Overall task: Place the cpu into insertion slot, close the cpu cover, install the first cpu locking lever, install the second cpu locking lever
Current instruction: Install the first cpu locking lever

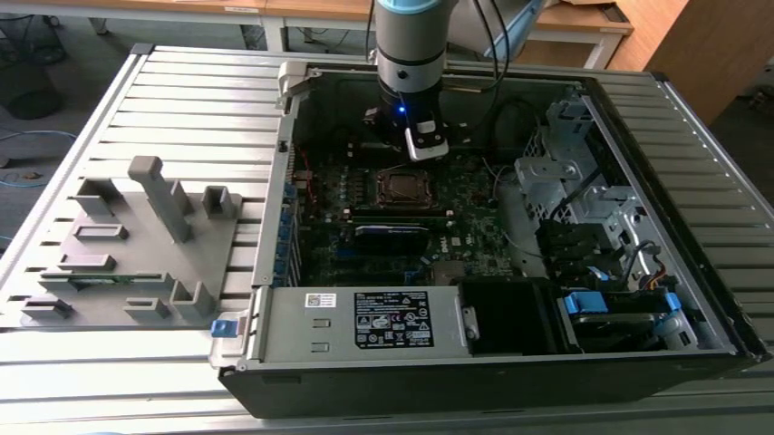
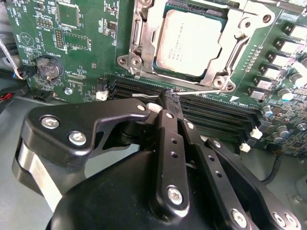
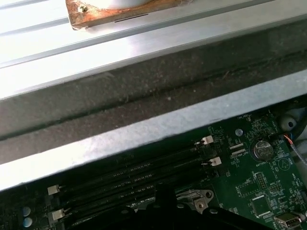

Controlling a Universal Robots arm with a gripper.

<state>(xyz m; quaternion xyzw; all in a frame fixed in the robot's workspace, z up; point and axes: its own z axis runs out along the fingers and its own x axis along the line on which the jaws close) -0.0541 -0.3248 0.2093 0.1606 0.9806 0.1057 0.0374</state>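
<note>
Silvery chip (image 2: 189, 43) sits in the socket (image 2: 125, 61), cover (image 2: 146, 36) down over its edges; fingers (image 2: 168, 136) drawn together at the thin wire lever (image 2: 204, 90) (pinched or merely pressed, I cannot tell); it likely wants a steady push along its swing, kept off the memory slots (image 2: 211, 112) just beside.

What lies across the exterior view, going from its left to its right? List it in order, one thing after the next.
Grey plastic rack → chip socket → silver drive cage → wooden cabinet.
</note>
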